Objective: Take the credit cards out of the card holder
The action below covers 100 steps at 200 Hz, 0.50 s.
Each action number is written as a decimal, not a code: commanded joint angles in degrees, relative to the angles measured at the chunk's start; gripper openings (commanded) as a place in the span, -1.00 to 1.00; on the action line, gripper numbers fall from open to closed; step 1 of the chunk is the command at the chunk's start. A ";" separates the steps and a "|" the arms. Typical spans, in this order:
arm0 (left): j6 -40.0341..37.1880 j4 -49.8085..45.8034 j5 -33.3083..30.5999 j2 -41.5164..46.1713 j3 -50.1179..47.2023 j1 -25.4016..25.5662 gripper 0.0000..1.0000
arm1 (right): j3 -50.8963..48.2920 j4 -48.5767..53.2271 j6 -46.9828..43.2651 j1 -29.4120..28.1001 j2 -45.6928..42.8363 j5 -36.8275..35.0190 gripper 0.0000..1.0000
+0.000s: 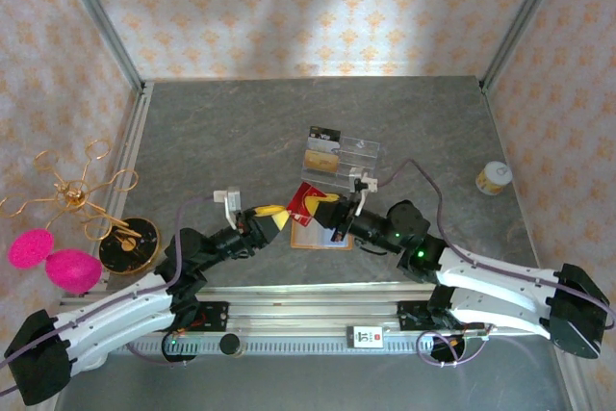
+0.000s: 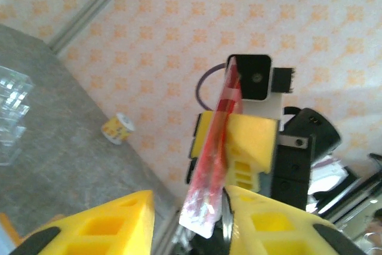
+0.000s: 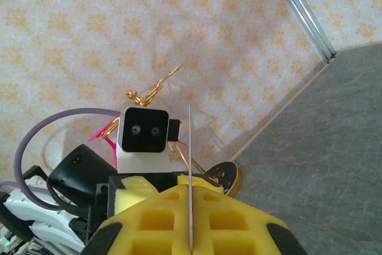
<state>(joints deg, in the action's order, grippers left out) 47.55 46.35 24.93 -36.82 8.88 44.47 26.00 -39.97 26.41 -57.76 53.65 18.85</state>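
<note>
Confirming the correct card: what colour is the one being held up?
Red; the card shows best in the left wrist view.

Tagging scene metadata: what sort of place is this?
Most likely a purpose-built robot test cell, not a real room. A grey stone-look tabletop is boxed in by aluminium frame posts, patterned panels stand as walls, and the left arm and right arm sit on a metal rail.

1 red card (image 1: 309,200), 1 card holder (image 1: 322,239), 1 acryl. stand (image 1: 345,154), 1 jar (image 1: 493,178), 2 pink puffs (image 1: 31,247).
</note>
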 commanded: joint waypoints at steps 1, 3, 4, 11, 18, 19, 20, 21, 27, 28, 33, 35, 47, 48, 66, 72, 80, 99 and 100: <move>1.39 7.50 3.17 -1.03 -0.12 -0.33 -0.40 | 1.56 -2.78 0.12 -0.49 0.72 -0.62 -1.00; 1.40 7.52 3.26 -1.16 -0.10 -0.30 -0.40 | 1.61 -2.82 0.13 -0.51 0.81 -0.67 -1.00; 1.40 7.57 3.27 -1.25 -0.10 -0.32 -0.40 | 1.60 -2.83 0.08 -0.51 0.87 -0.66 -1.00; 1.49 7.70 3.44 -1.62 0.08 -0.26 -0.39 | 1.60 -3.04 0.21 -0.54 1.22 -0.66 -1.00; 1.49 7.71 3.54 -1.99 0.23 -0.32 -0.39 | 1.60 -3.40 0.22 -0.60 1.56 -0.57 -1.00; 1.45 7.71 3.59 -2.10 0.24 -0.34 -0.39 | 1.60 -3.43 0.31 -0.60 1.60 -0.62 -1.00; 1.47 7.79 3.61 -2.11 0.25 -0.34 -0.39 | 1.60 -3.44 0.31 -0.60 1.66 -0.64 -1.00; 1.44 7.84 3.62 -2.11 0.30 -0.34 -0.39 | 1.60 -3.45 0.35 -0.60 1.69 -0.65 -1.00; 1.57 8.08 3.77 -2.41 0.39 -0.34 -0.39 | 1.68 -3.50 0.39 -0.67 1.96 -0.81 -1.00; 1.62 8.16 3.79 -2.44 0.37 -0.30 -0.39 | 1.68 -3.52 0.35 -0.68 2.02 -0.82 -1.00; 1.74 8.54 3.90 -2.72 0.39 -0.34 -0.39 | 1.69 -3.52 0.39 -0.69 2.20 -1.07 -1.00; 1.80 8.57 3.92 -2.75 0.38 -0.35 -0.39 | 1.69 -3.54 0.44 -0.69 2.24 -1.09 -1.00; 2.06 9.17 3.99 -3.06 0.34 -0.34 -0.40 | 1.77 -3.54 0.54 -0.73 2.76 -1.60 -1.00; 2.09 9.23 3.99 -3.07 0.34 -0.34 -0.40 | 1.77 -3.54 0.56 -0.75 2.77 -1.61 -1.00; 2.12 9.11 3.86 -3.43 0.65 -0.31 -0.49 | 2.19 -3.39 0.49 -0.77 3.69 -1.63 -1.00; 2.03 8.95 3.65 -3.52 0.68 -0.30 -0.57 | 2.34 -3.29 0.49 -0.78 3.97 -1.55 -1.00; 1.71 8.26 3.39 -3.44 0.97 -0.33 -0.71 | 2.65 -2.62 0.56 -0.78 4.33 -1.64 -1.00; -0.29 4.06 2.37 -3.12 2.60 -0.33 -1.00 | 3.19 -0.90 0.48 -0.75 4.91 -1.97 -1.00; -0.46 3.86 2.30 -3.06 2.70 -0.34 -1.00 | 3.23 -0.73 0.53 -0.77 4.90 -1.97 -1.00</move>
<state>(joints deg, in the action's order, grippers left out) 49.08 50.68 26.15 -40.38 8.93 43.77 26.94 -42.02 26.65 -58.15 57.54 17.50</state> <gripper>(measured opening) 0.057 0.041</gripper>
